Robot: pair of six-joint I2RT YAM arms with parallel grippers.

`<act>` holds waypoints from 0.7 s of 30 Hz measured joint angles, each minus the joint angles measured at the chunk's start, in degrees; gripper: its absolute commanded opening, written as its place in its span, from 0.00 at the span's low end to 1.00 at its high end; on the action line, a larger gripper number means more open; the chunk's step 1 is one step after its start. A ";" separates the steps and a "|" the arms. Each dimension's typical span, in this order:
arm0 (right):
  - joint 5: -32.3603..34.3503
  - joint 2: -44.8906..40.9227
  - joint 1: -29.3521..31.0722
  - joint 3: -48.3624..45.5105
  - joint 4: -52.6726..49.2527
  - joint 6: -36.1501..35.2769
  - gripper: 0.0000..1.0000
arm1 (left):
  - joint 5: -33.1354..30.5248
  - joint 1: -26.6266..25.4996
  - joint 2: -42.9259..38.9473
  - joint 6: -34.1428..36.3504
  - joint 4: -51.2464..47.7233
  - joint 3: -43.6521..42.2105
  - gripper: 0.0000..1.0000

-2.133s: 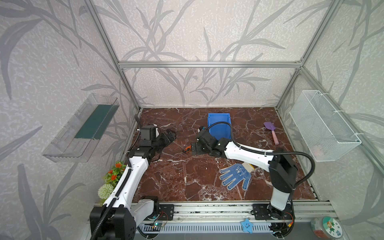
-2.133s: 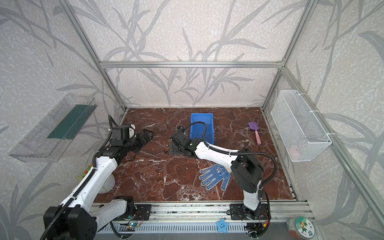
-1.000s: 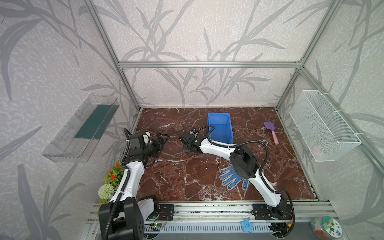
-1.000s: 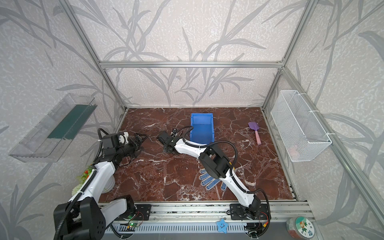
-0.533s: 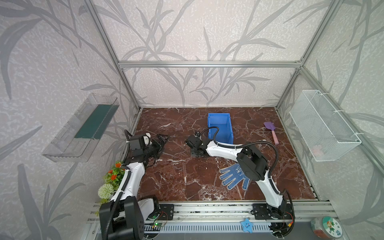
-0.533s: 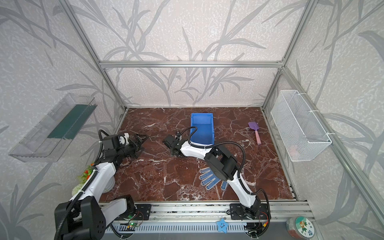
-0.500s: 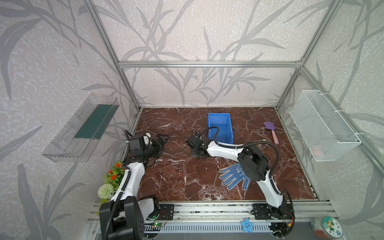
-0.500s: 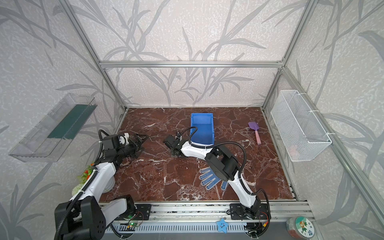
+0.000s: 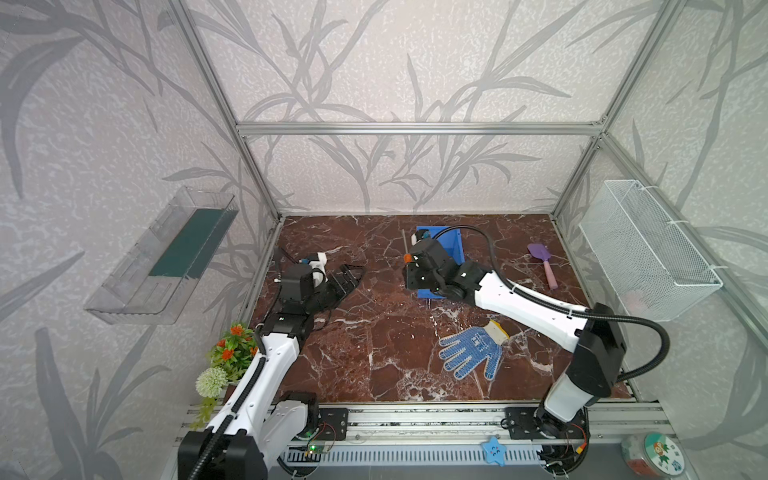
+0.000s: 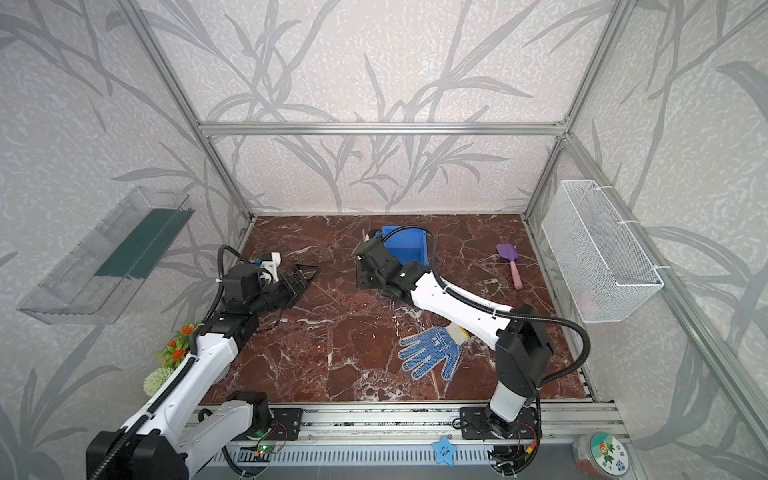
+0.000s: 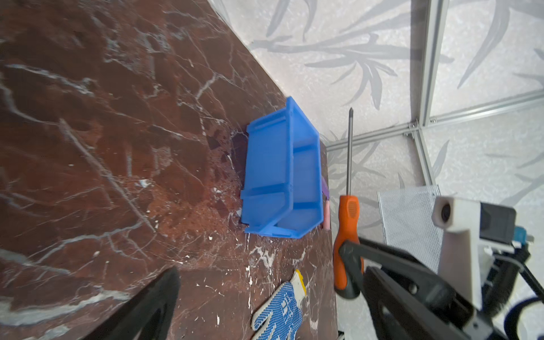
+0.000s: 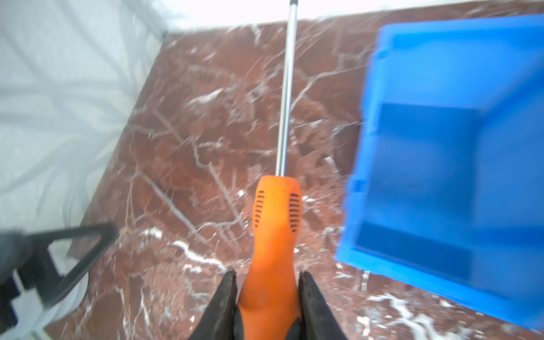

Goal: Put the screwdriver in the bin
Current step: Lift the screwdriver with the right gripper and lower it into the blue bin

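While the left claw (image 9: 347,279) is spread, the seemingly stiff, light screwdriver (image 12: 276,223) is pinched at its handle by the right claw (image 12: 267,278).

Orange-and-black screwdriver (image 12: 275,235), bright blue bin (image 12: 426,59), blue-dotted glove (image 9: 471,353), white-veined red-brown marble tabletop (image 9: 353,353)

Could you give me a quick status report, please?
Right gripper shut on screwdriver, held above table beside bin. Left gripper open, empty. Nothing blocking bin.
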 measured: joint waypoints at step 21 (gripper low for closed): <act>-11.76 11.28 -15.96 -5.68 8.28 16.98 0.16 | -12.24 -18.14 9.77 2.38 5.92 3.56 0.99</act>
